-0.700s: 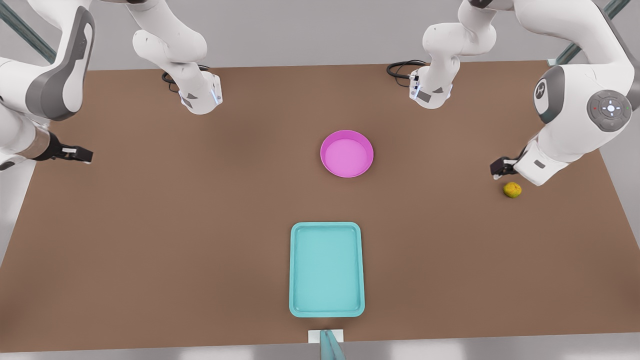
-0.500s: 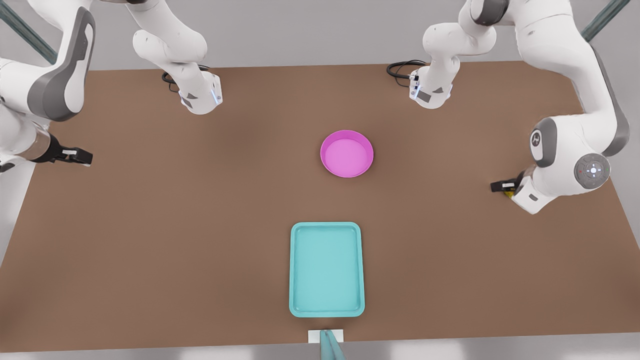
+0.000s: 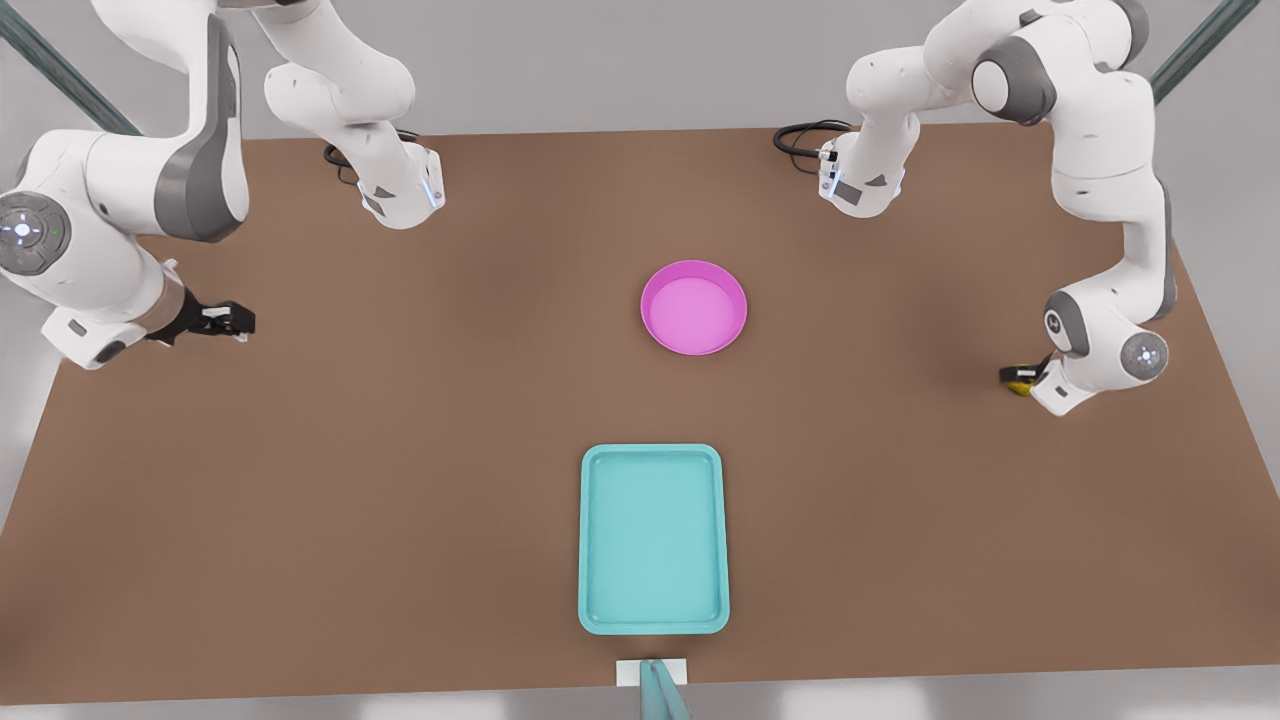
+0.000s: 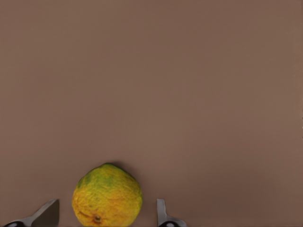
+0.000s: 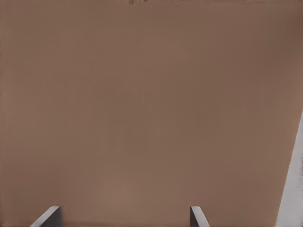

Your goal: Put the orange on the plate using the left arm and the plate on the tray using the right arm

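Mostly hidden: orange (image 3: 1019, 386) (L pincer (image 3: 1016, 377) astride)

The table (image 3: 400, 480) is a flat, even mid-brown with no pattern, and it has the same plain brown in both wrist views. The plate (image 3: 694, 307), just above the middle of the front view, is bright pink-magenta, its rim a shade deeper than its paler floor. The tray (image 3: 653, 539), at lower centre, is plain turquoise with a slightly darker rim. The orange (image 4: 107, 196) is yellow-orange with a mottled green patch over its top and a small brown stem scar. Both arms are glossy white with grey joint panels; the fingers (image 4: 163, 215) show grey, as do those in the right wrist view (image 5: 196, 216).
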